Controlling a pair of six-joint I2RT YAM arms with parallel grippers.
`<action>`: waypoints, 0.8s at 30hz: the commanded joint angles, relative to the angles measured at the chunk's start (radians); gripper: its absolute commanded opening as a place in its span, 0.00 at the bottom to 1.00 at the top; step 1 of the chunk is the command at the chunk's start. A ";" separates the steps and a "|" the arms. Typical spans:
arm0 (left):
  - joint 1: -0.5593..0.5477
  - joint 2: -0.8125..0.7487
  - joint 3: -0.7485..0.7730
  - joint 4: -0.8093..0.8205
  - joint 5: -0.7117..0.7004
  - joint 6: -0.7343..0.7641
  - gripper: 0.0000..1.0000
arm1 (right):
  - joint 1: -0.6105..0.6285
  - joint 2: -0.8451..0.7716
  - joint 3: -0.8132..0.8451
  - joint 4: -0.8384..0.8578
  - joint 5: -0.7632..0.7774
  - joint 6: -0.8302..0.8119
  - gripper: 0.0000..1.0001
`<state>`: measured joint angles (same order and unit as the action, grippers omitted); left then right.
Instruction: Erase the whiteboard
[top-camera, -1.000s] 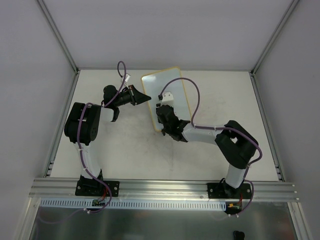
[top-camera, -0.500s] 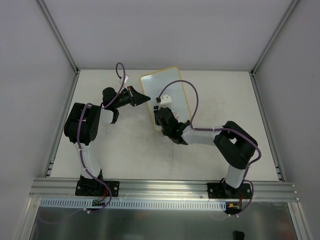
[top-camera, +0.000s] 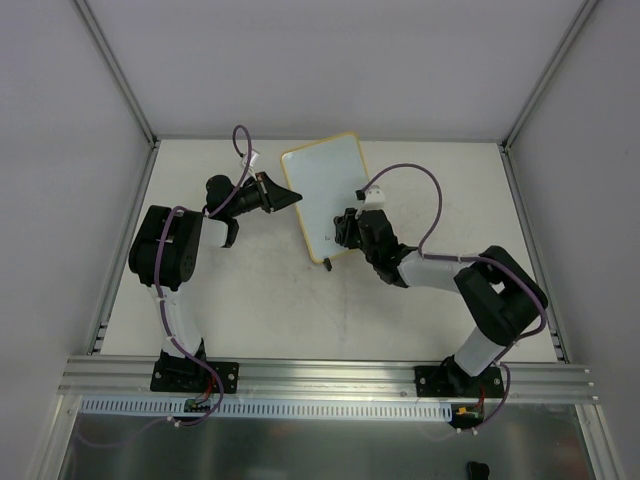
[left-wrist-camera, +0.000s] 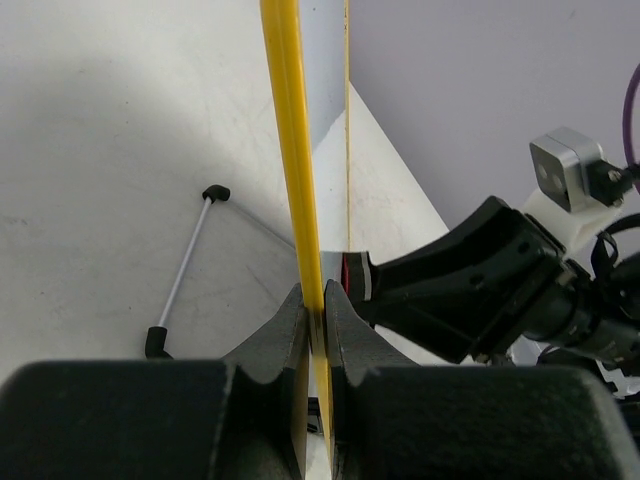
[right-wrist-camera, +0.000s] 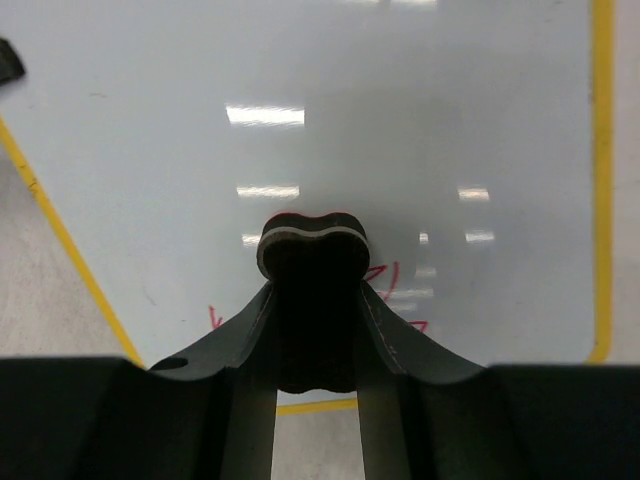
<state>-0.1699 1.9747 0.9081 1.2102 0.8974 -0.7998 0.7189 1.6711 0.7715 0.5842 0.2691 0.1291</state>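
Observation:
The whiteboard (top-camera: 318, 190), white with a thin yellow frame, stands tilted at the back middle of the table. My left gripper (top-camera: 292, 196) is shut on its left edge. In the left wrist view the yellow frame (left-wrist-camera: 288, 150) runs edge-on between my closed left gripper (left-wrist-camera: 316, 300). My right gripper (top-camera: 345, 232) is over the board's near right part, shut on the small black eraser (right-wrist-camera: 312, 243), which presses on the board face (right-wrist-camera: 300, 100). Red marks (right-wrist-camera: 392, 276) show beside the eraser. A black clip foot (top-camera: 328, 265) sticks out at the near edge.
A thin white rod with black ends (left-wrist-camera: 187, 265) is behind the board. Grey walls with aluminium posts (top-camera: 120, 70) enclose the table on three sides. An aluminium rail (top-camera: 320, 375) runs along the near edge.
My right gripper with the eraser has slid from the board's near left part to its near right part. The left gripper has kept its hold on the board's edge.

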 joint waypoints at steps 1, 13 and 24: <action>-0.011 -0.004 -0.015 0.042 0.054 0.093 0.00 | -0.114 0.010 -0.051 -0.150 0.093 -0.008 0.00; -0.006 -0.011 -0.018 0.034 0.054 0.096 0.00 | -0.174 -0.020 -0.052 -0.227 0.249 -0.013 0.00; -0.006 -0.017 -0.018 0.038 0.055 0.091 0.00 | -0.142 -0.005 -0.094 -0.123 0.190 0.006 0.00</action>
<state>-0.1703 1.9747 0.9077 1.2106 0.8997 -0.8005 0.5808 1.6234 0.7170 0.5194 0.3897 0.1402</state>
